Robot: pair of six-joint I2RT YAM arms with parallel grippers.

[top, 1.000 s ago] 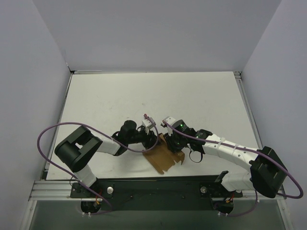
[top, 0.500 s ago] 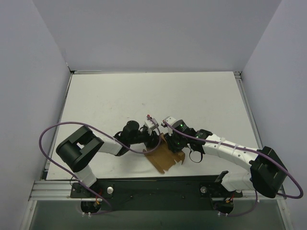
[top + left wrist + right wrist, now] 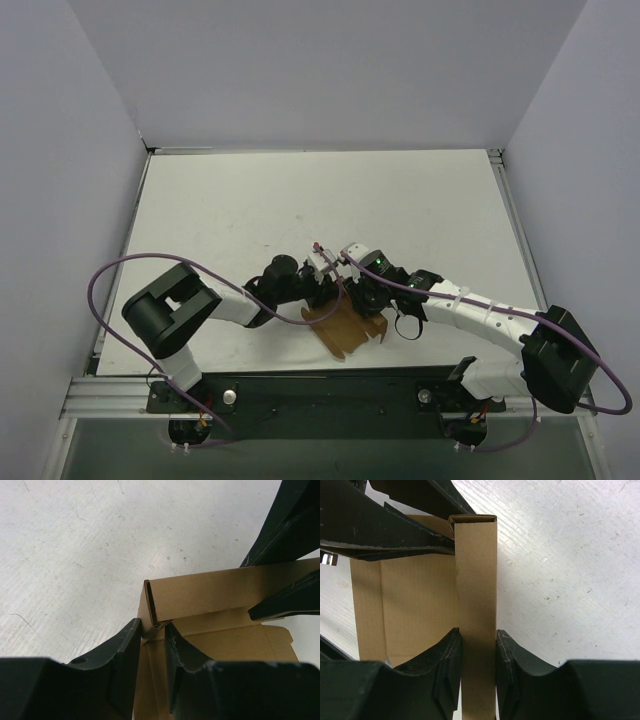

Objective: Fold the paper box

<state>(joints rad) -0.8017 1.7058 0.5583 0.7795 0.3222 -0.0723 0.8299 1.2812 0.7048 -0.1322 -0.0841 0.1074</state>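
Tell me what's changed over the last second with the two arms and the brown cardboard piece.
The left end effector slid right, toward the right arm, and narrowed its jaws around a folded corner of the brown cardboard paper box. The right end effector stayed clamped on the box's upright wall, and the box stayed where it was on the white table.

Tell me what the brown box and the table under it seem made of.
The paper box looks like thin matte brown cardboard: sharp creases, a raw cut edge. The tabletop is matte white with fine scratches and specks; painted or laminated board, perhaps.
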